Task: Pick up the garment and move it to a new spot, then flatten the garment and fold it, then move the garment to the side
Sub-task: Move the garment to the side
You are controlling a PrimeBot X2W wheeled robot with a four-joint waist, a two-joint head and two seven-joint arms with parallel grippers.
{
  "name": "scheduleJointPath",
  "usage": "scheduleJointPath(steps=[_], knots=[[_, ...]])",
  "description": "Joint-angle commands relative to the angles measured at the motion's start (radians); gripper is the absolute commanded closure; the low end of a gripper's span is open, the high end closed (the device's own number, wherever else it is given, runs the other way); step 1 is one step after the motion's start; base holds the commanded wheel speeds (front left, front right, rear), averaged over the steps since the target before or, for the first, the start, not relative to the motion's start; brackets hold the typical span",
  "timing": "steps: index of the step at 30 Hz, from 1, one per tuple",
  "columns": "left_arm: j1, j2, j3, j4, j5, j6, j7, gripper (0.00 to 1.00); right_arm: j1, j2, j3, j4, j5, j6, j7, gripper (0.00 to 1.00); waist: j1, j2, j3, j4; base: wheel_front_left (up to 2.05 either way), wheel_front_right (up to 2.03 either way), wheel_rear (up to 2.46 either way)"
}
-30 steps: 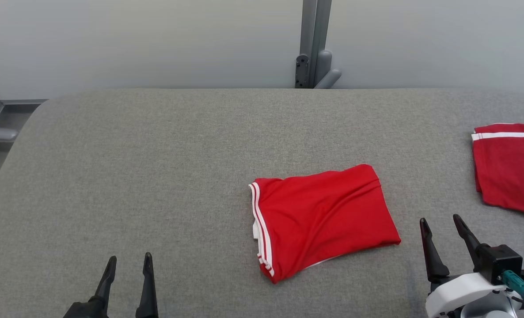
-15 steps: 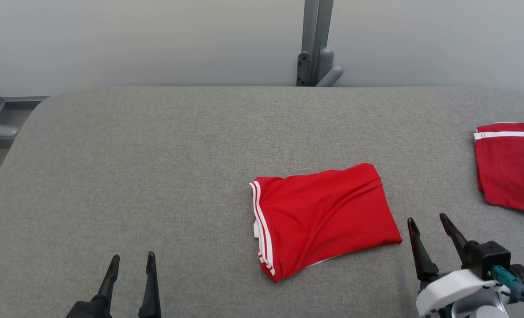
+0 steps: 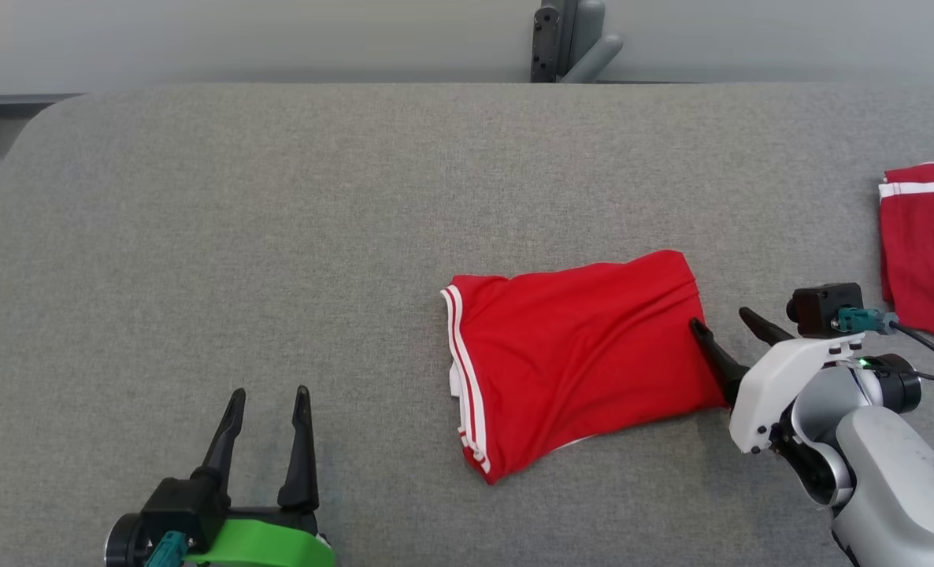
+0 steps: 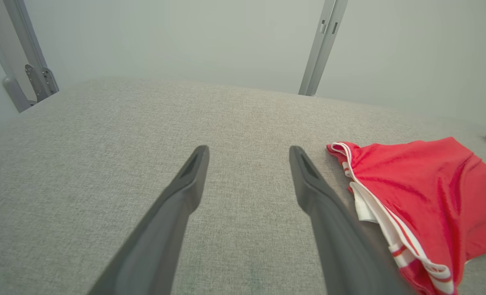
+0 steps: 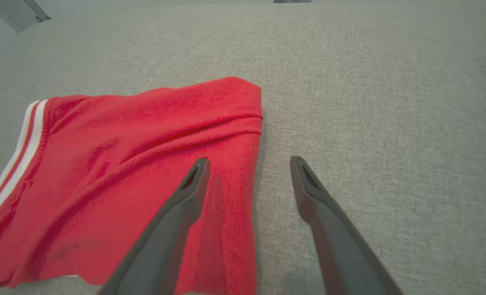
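The garment (image 3: 577,354) is a red piece with white stripes along its left edge, lying folded on the grey table (image 3: 278,236). It also shows in the left wrist view as the garment (image 4: 423,188) and in the right wrist view as the garment (image 5: 136,164). My right gripper (image 3: 720,319) is open at the garment's right edge, one finger over the red cloth and the other over bare table; my right gripper (image 5: 249,164) straddles that edge. My left gripper (image 3: 270,394) stands open over bare table, left of the garment, and my left gripper (image 4: 249,149) holds nothing.
A second red garment with a white stripe (image 3: 928,244) lies at the table's right edge. A grey metal post (image 3: 565,39) stands behind the table's far edge. Bare grey cloth stretches across the left and far parts of the table.
The head camera has tilted down, shifting the whole picture. My right gripper has moved forward and left to the garment's right edge. The left gripper has come further into view.
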Motion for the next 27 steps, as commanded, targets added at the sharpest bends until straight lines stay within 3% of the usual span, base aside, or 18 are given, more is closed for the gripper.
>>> scheduleJointPath(steps=[1,11,12,13,17,27], knots=[[-0.017,0.002,-0.007,0.0,-0.003,0.006,-0.003,0.0,-0.019,-0.003,0.007,0.016,0.004,-0.001,0.003,0.0,0.0,0.0012,0.042,0.022,0.0,0.0,0.0],[-0.039,0.002,-0.012,0.001,-0.004,0.024,-0.003,0.0,-0.098,0.04,0.084,0.177,0.097,-0.001,0.003,0.0,0.0,0.0012,0.07,0.044,0.0,0.0,0.0],[-0.038,0.002,-0.009,0.001,-0.003,0.025,-0.003,0.0,-0.102,0.041,0.089,0.177,0.113,-0.001,-0.008,0.56,0.0,0.0012,0.069,0.04,0.0,0.0,0.0],[-0.037,0.002,-0.006,0.001,-0.004,0.028,-0.003,0.0,-0.104,0.044,0.098,0.172,0.141,-0.001,-0.012,1.0,0.0,0.0012,0.067,0.035,0.0,0.0,0.0],[-0.029,0.002,0.002,-0.006,-0.018,0.034,-0.003,0.0,-0.123,0.022,0.13,0.153,0.222,-0.001,-0.028,1.0,0.0,0.0012,0.059,-0.013,0.0,0.0,0.0],[-0.062,0.002,0.012,-0.013,-0.001,0.016,-0.003,0.0,-0.162,-0.023,0.187,0.147,0.312,-0.001,-0.072,1.0,0.0,0.0012,0.077,-0.259,0.0,0.0,0.0]])
